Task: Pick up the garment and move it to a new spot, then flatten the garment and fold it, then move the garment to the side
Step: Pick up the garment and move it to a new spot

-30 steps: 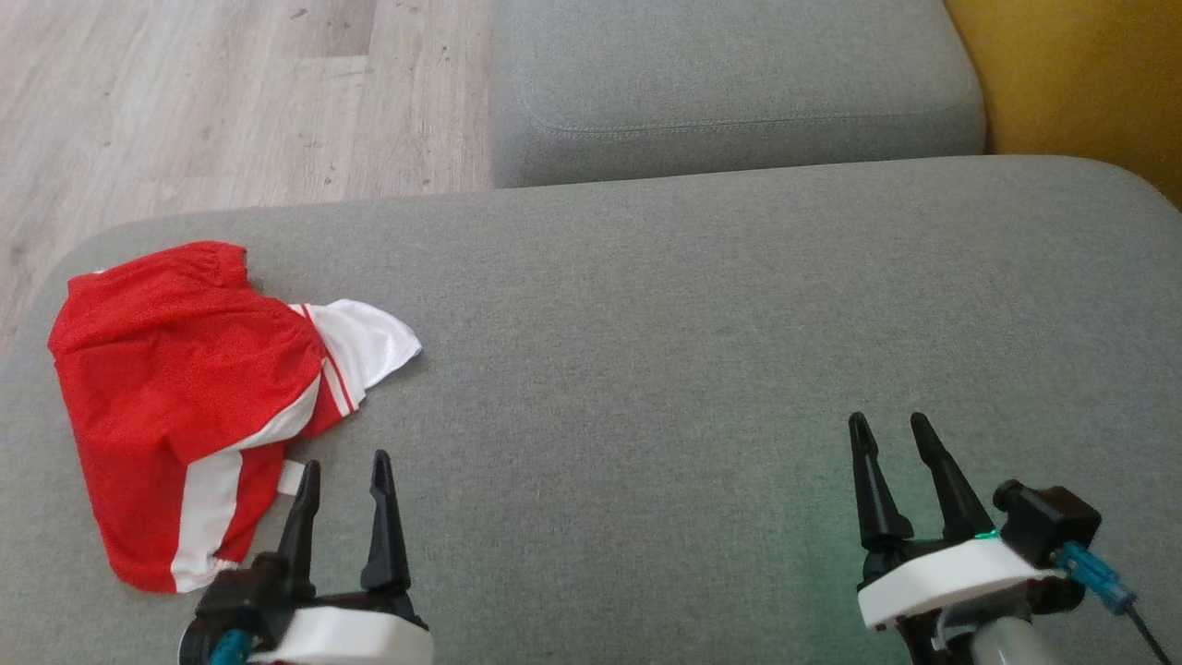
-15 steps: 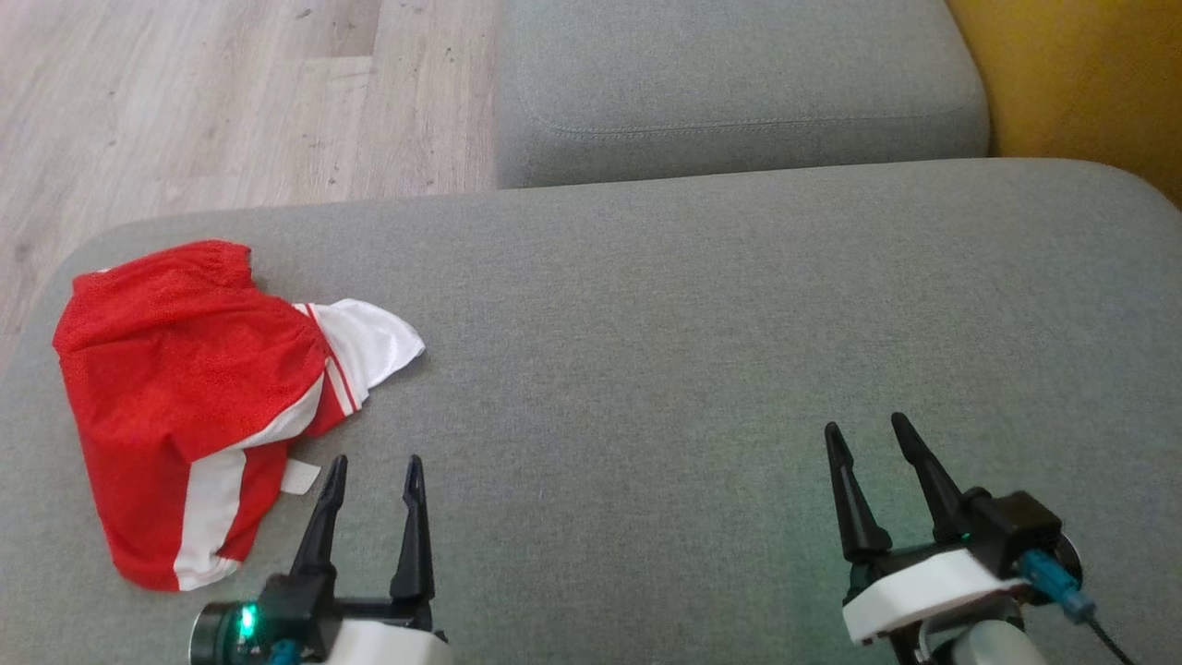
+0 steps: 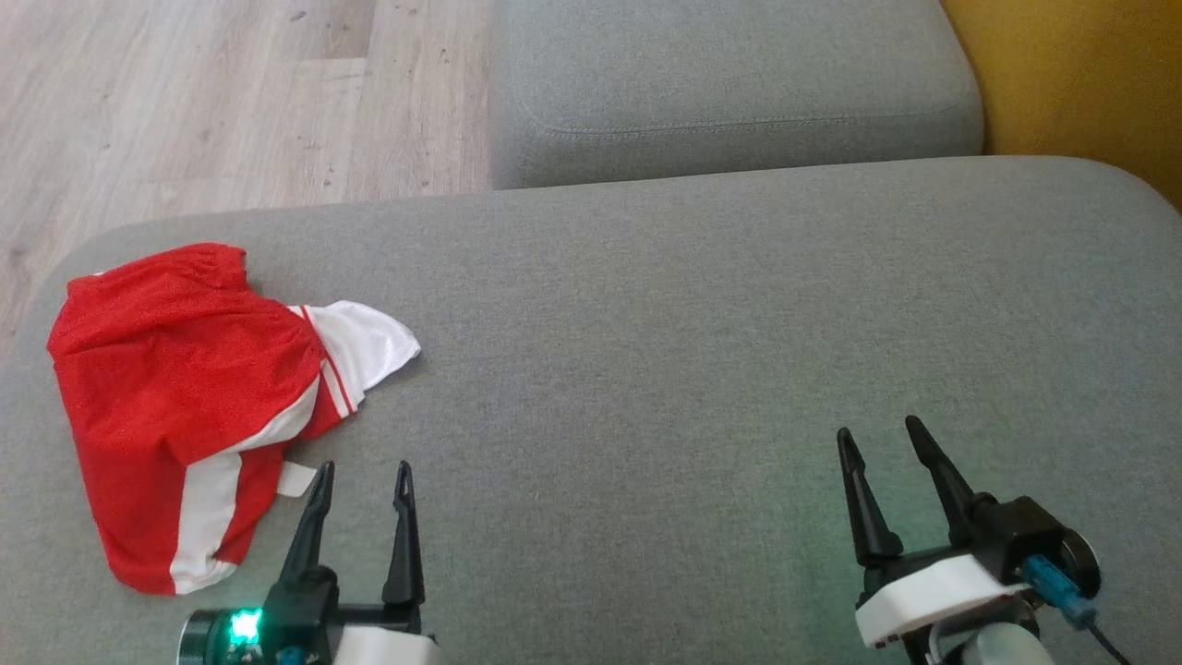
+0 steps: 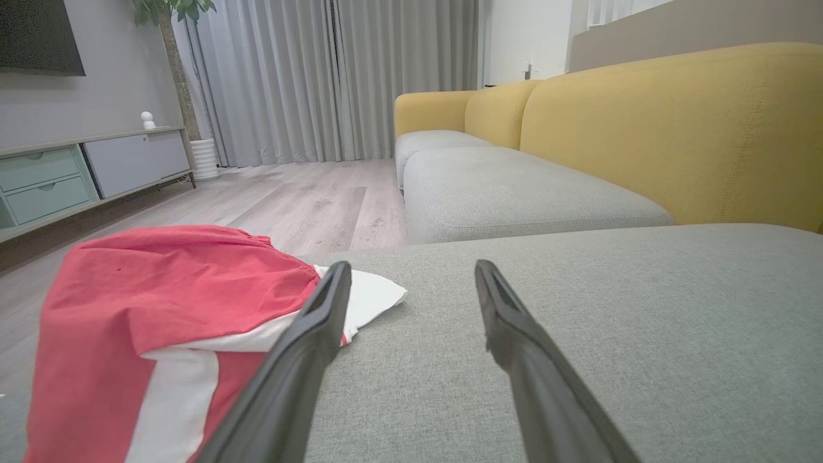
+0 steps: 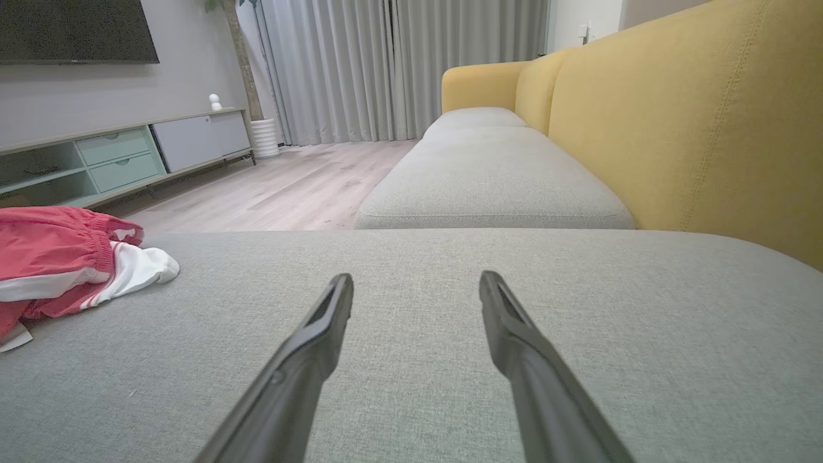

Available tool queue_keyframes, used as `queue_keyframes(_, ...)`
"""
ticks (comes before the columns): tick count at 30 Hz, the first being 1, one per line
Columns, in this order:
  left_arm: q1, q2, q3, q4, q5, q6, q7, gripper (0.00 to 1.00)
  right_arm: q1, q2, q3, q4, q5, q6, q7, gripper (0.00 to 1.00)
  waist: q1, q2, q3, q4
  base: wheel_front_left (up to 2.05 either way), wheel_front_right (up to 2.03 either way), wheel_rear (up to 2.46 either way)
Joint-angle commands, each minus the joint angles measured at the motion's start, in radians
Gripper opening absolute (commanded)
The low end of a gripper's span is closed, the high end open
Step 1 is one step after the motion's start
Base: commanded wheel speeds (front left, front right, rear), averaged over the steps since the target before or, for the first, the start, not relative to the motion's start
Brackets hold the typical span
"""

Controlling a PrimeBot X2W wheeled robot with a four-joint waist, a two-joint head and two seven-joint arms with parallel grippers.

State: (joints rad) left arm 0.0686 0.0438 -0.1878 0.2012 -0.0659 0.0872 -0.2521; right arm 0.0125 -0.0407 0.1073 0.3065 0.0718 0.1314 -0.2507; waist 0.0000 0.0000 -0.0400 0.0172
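The red and white garment (image 3: 185, 397) lies bunched on the grey sofa cushion (image 3: 646, 351), just left of and ahead of the left tool (image 3: 365, 469) and well apart from the right tool (image 3: 877, 429). Both tools stand wide open and empty. For a clean lift, the left tool should probably pinch the gathered waistband, not the loose white flap. The far cabinet's drawers (image 4: 45, 186) are shut, their contents hidden.

Red and white garment (image 3: 175, 397), crumpled, on cushion's left end
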Motion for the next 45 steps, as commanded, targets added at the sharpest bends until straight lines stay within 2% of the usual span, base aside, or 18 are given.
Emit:
queue_keyframes(1,-0.025,0.006,0.043,-0.025,-0.009,0.005,-0.01,1.0,-0.03,-0.009,0.014,-0.025,0.003,-0.001,-0.011,1.0,0.0,0.0,0.001,-0.001,0.0,0.0,0.0)
queue_keyframes(11,-0.029,0.006,0.056,-0.011,-0.007,0.005,-0.01,1.0,-0.033,-0.009,-0.009,-0.022,0.009,-0.001,-0.011,1.0,0.0,0.0,0.007,0.003,0.0,0.0,0.0)
queue_keyframes(15,-0.033,0.006,0.052,-0.001,0.001,0.007,-0.01,1.0,-0.026,-0.009,-0.029,-0.023,0.013,-0.001,-0.011,1.0,0.0,0.0,0.009,0.028,0.0,0.0,0.0)
queue_keyframes(21,-0.049,0.006,0.05,-0.001,0.02,0.016,-0.01,1.0,-0.02,-0.009,-0.031,-0.025,0.007,-0.001,-0.011,1.0,0.0,0.0,0.029,0.122,0.0,0.0,0.0)
queue_keyframes(35,-0.02,0.008,0.111,-0.035,0.023,0.031,-0.01,1.0,-0.009,-0.009,0.007,-0.03,-0.002,-0.001,-0.011,1.0,0.0,0.0,0.052,0.421,0.0,0.0,0.0)
queue_keyframes(39,-0.006,0.01,0.135,-0.058,0.029,0.042,-0.01,1.0,-0.009,-0.009,0.01,-0.03,-0.007,-0.001,-0.011,1.0,0.0,0.0,0.059,0.461,0.0,0.0,0.0)
queue_keyframes(45,-0.032,0.052,0.16,-0.162,0.038,0.015,-0.01,1.0,-0.023,-0.009,0.009,-0.042,-0.048,-0.001,-0.011,1.0,0.0,0.0,0.113,0.471,0.0,0.0,0.0)
